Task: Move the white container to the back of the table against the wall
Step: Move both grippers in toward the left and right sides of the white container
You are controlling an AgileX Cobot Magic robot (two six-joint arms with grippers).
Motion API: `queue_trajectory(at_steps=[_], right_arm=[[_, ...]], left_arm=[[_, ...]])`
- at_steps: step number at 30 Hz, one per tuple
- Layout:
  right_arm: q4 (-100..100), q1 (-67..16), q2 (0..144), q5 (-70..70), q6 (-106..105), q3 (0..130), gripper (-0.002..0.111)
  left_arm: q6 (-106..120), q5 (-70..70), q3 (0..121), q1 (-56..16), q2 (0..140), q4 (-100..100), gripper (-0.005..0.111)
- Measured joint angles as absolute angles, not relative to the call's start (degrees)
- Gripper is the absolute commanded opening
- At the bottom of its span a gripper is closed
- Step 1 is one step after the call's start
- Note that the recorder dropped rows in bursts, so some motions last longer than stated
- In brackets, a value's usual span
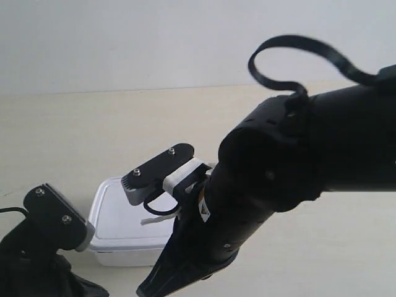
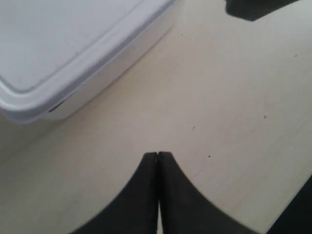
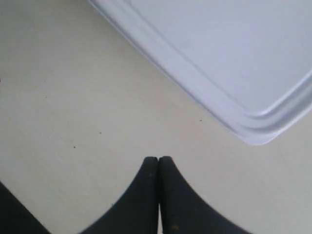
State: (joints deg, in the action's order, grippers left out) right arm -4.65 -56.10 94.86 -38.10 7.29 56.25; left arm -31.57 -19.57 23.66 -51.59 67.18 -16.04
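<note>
The white container (image 1: 120, 226) lies on the table (image 1: 80, 136) near the front, lid on, well short of the wall (image 1: 185, 43). In the left wrist view my left gripper (image 2: 158, 155) is shut and empty over bare table, a short way from one corner of the white container (image 2: 63, 48). My right gripper (image 3: 158, 159) is likewise shut on nothing, with the container's lid corner (image 3: 234, 58) just beyond its tips. Neither gripper touches the box. The arm at the exterior view's right (image 1: 278, 179) hides part of the container.
The arm at the exterior view's left (image 1: 46, 238) sits low by the container's near corner. A black cable loop (image 1: 291, 52) rises from the larger arm. A dark piece of the other arm (image 2: 253, 7) shows at the edge of the left wrist view.
</note>
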Motion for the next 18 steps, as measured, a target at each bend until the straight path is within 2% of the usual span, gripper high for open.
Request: queue_trajectory(at_steps=[10, 18], right_arm=[[-4.3, -56.1, 101.3, -34.2, 8.6, 56.3, 0.0], [2.0, -56.1, 104.2, -31.7, 15.7, 56.3, 0.0]], left_arm=[[-31.7, -10.6, 23.5, -51.4, 76.7, -16.7, 0.0], [-31.0, -5.5, 23.5, -44.1, 82.0, -17.5, 0.0]])
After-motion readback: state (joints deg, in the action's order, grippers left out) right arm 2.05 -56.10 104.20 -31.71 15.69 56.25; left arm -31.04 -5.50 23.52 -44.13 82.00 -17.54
